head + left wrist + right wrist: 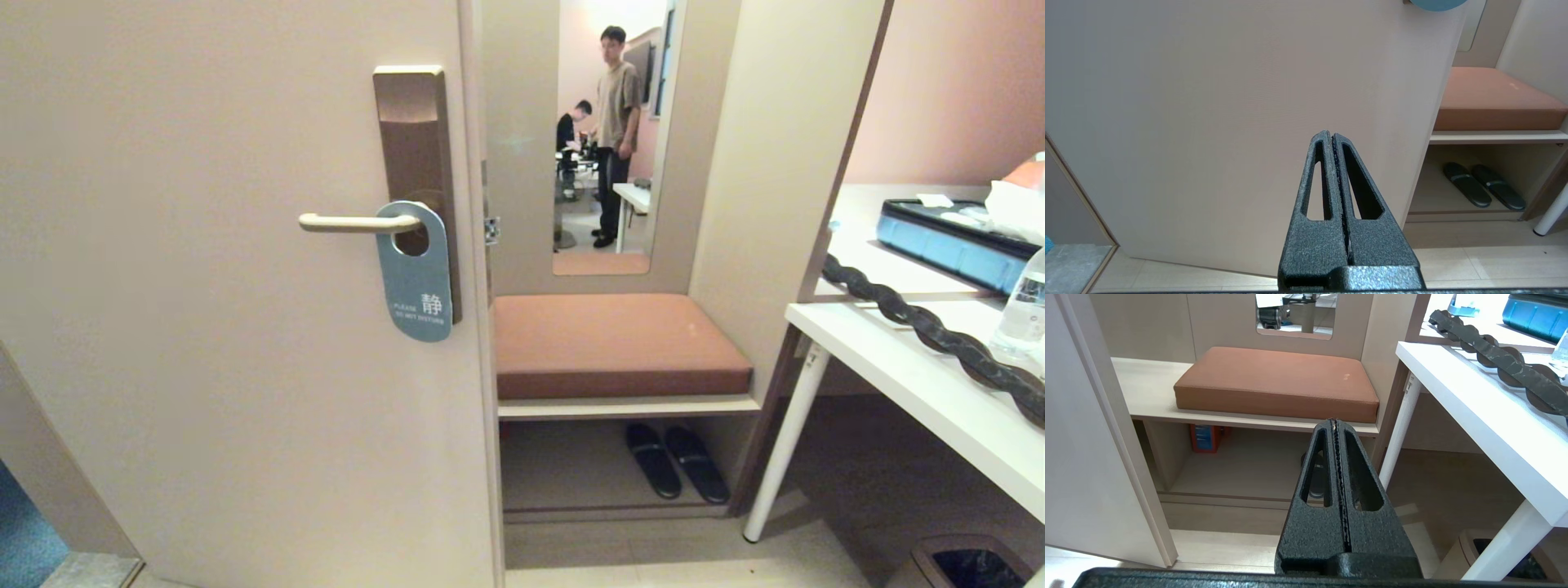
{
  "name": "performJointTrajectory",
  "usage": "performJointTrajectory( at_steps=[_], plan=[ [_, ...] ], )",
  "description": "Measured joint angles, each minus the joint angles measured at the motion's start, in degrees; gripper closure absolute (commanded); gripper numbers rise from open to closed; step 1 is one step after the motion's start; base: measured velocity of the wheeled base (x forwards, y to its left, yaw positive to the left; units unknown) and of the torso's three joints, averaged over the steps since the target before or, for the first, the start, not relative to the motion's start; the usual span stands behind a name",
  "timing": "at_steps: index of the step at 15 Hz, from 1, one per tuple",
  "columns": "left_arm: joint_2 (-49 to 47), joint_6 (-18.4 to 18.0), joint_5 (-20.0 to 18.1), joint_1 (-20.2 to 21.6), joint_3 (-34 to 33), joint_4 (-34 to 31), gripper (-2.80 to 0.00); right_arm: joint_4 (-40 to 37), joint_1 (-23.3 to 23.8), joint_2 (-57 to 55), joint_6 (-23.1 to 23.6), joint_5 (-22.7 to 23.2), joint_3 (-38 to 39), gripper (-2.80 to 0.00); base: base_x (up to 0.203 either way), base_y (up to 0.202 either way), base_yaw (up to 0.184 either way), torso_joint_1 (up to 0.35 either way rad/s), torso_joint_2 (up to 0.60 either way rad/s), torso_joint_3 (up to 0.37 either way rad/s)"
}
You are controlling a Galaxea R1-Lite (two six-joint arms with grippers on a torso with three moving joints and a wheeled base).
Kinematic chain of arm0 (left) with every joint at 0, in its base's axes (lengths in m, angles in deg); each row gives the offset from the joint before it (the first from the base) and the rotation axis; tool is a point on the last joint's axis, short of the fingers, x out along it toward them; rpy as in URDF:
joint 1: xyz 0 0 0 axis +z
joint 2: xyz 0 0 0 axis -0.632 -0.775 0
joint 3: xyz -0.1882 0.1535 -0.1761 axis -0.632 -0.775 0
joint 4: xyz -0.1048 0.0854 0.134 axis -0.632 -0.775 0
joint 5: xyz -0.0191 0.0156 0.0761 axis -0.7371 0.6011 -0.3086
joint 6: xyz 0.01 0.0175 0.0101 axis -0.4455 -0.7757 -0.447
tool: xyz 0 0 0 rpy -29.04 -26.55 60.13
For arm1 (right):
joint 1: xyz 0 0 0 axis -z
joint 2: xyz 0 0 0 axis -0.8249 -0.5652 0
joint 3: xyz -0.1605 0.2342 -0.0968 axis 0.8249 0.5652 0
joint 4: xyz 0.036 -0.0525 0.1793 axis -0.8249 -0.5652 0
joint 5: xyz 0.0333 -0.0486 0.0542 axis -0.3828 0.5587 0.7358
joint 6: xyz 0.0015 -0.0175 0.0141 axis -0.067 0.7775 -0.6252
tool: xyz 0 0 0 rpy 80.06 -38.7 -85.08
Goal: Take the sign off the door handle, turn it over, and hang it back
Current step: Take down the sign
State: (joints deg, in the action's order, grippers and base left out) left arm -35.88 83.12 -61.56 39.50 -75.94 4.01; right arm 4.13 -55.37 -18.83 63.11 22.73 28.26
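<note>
The grey-blue sign with a white character hangs by its oval hole on the cream door handle, which is mounted on a tall bronze lock plate. Only the sign's bottom edge shows in the left wrist view, far above my left gripper. That gripper is shut and empty, low in front of the door. My right gripper is also shut and empty, pointing toward the bench shelf. Neither arm appears in the head view.
Right of the door is a bench with a brown cushion and black slippers beneath. A white desk with a dark braided object, a bottle and a blue case stands at right. A bin sits by it. Two people show in the mirror.
</note>
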Motion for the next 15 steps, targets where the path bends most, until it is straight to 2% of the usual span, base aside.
performJointTrajectory(
  at_steps=[8, 15],
  plan=[
    [0.0, 0.0, 0.0, 0.0, 0.0, 0.0, 0.0, 0.0, 0.0, 0.0, 0.0, 0.0, 0.0, 0.0, 0.001, 0.007, -0.001, 0.001, 0.0, 0.0],
    [0.0, 0.0, 0.0, 0.1, 0.0, 0.0, 0.0, 0.0, -0.1, 0.0, 0.0, 0.0, 0.0, 0.0, 0.001, 0.178, -0.003, 0.001, 0.0, 0.004]
  ],
)
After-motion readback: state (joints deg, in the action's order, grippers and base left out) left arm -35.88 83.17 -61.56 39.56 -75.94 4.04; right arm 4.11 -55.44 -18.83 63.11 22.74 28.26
